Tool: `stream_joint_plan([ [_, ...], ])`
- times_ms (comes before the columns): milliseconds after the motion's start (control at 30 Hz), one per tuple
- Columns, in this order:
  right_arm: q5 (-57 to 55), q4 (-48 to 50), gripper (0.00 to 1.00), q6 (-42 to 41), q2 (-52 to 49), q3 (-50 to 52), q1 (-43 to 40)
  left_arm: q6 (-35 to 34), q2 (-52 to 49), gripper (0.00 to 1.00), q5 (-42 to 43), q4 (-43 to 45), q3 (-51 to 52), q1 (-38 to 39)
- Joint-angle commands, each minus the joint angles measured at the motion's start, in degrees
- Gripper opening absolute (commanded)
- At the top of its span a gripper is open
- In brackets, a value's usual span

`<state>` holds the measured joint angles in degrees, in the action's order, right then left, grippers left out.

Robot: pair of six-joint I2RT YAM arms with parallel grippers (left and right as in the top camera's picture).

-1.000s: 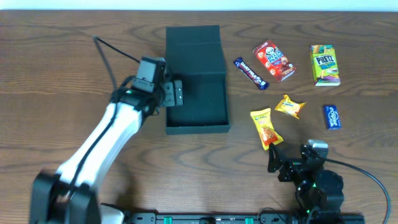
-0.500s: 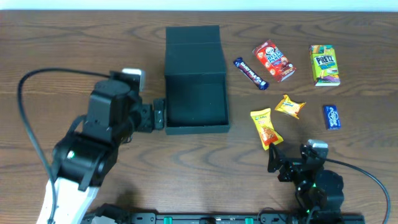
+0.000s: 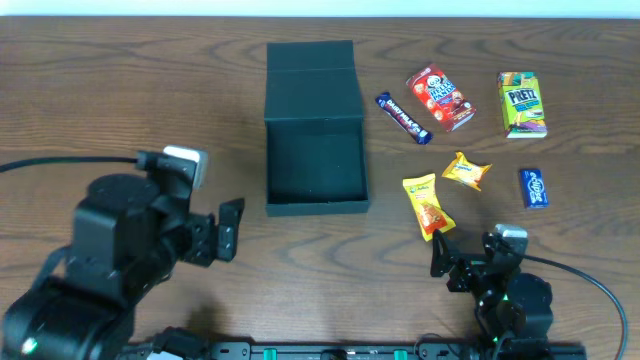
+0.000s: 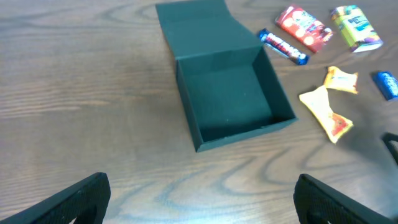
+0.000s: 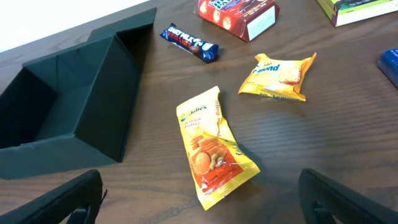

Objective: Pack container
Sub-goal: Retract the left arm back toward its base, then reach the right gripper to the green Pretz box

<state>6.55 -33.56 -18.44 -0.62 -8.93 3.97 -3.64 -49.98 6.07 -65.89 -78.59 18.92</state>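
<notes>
The container (image 3: 316,207) is a dark teal-black square box. It stands open and empty at the table's middle, its lid flap (image 3: 311,56) laid back; it also shows in the left wrist view (image 4: 249,134) and the right wrist view (image 5: 99,112). My left gripper (image 3: 228,230) is open and empty, low at the front left, apart from the box; in its wrist view (image 4: 202,190) only bare wood lies between the fingers. My right gripper (image 3: 462,262) is open and empty at the front right, just short of a yellow-red snack packet (image 3: 427,206) (image 5: 211,146).
To the right of the box lie a blue chocolate bar (image 3: 402,117), a red snack box (image 3: 440,98), a green-yellow Pretz box (image 3: 522,104), a small yellow packet (image 3: 466,170) and a small blue packet (image 3: 533,187). A black cable (image 3: 60,165) runs at the left.
My left arm has drawn back from the box's left wall toward the front left of the table. The right arm, the box and the snacks have not moved.
</notes>
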Motion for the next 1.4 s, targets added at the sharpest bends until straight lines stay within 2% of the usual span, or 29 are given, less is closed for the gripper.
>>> stream_joint_plan([
  [0, -0.7, -0.1, 0.99, 0.2, 0.3, 0.2, 0.0, 3.8, 0.2, 0.95, 1.2, -3.8, -4.3, 0.0],
  [167, -2.1, 0.0, 0.99, 0.3, 0.3, 0.2, 0.0, 5.2, 0.2, 0.95, 4.8, -9.7, -7.9, 0.0],
  [500, -1.6, 0.2, 0.99, 0.0, 0.3, 0.2, 0.0, 5.4, 0.2, 0.95, 6.2, -11.5, -8.6, 0.0],
  [567, 0.9, 0.2, 0.99, -3.6, 0.3, 0.2, 0.0, 5.4, 0.2, 0.95, 6.3, -12.2, -8.6, 0.0],
  [733, 11.3, 0.2, 0.99, -22.2, 0.3, 0.1, 0.0, 5.4, 0.2, 0.95, 6.0, -12.4, -8.6, 0.0],
  [800, 16.8, 0.1, 0.99, -26.2, 0.3, 0.0, 0.0, 5.4, 0.2, 0.95, 6.0, -12.4, -8.6, 0.0],
  [1000, 20.1, 0.7, 0.99, -27.1, 0.3, 0.0, 0.0, 5.4, 0.2, 0.95, 6.0, -12.4, -8.6, 0.0],
  [1133, 24.5, 7.5, 0.99, -19.1, 0.3, -0.1, 0.0, 5.4, 0.2, 0.95, 6.0, -12.4, -8.6, 0.0],
  [1233, 21.9, 7.8, 0.99, -19.0, -0.6, -0.8, 0.0, 5.4, 0.2, 0.95, 6.0, -12.4, -8.6, 0.0],
  [1367, 21.0, 8.1, 0.99, -12.5, -7.6, -4.7, 0.0, 5.4, 0.2, 0.95, 6.0, -12.4, -8.6, 0.0],
])
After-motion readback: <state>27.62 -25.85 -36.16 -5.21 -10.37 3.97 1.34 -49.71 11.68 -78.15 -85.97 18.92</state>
